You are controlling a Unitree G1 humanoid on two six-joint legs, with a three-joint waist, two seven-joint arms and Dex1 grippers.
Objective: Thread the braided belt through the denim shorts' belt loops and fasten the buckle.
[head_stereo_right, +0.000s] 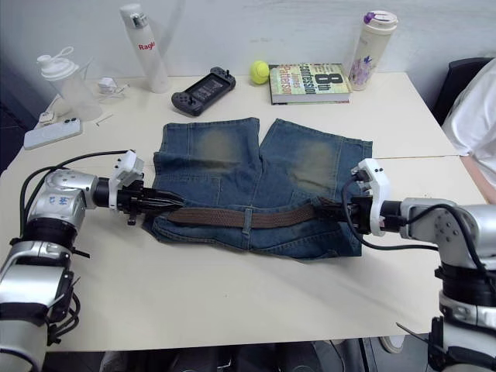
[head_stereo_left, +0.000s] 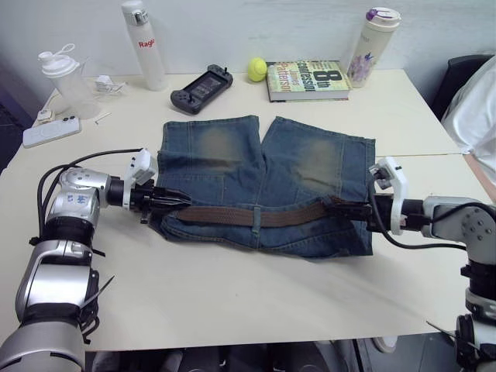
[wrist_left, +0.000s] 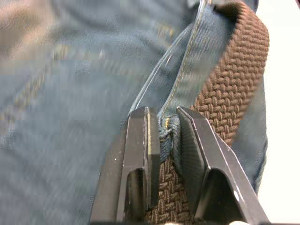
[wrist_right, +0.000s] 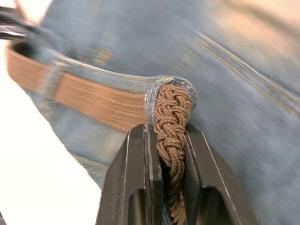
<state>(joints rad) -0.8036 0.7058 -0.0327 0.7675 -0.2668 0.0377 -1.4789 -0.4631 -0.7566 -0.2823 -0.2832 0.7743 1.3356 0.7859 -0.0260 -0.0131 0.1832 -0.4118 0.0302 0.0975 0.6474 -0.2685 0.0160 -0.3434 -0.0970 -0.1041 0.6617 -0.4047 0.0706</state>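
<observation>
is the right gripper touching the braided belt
Touching. In the right wrist view the right gripper has its two fingers pressed against both sides of the braided belt, which stands edge-on between them, just past a belt loop.

Book [head_stereo_left: 308, 79], tennis ball [head_stereo_left: 257, 69], bottles [head_stereo_left: 144, 44]

Shorts [head_stereo_left: 263, 182] mid-table [head_stereo_left: 232, 294], belt [head_stereo_left: 256, 215] across waistband (near edge); book [head_stereo_left: 307, 79], bottles behind.

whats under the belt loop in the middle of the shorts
The braided belt passes beneath the middle belt loop on the denim shorts, showing brown on both sides of it. The stretch under the loop itself is covered, as is the waistband beneath the belt.
</observation>
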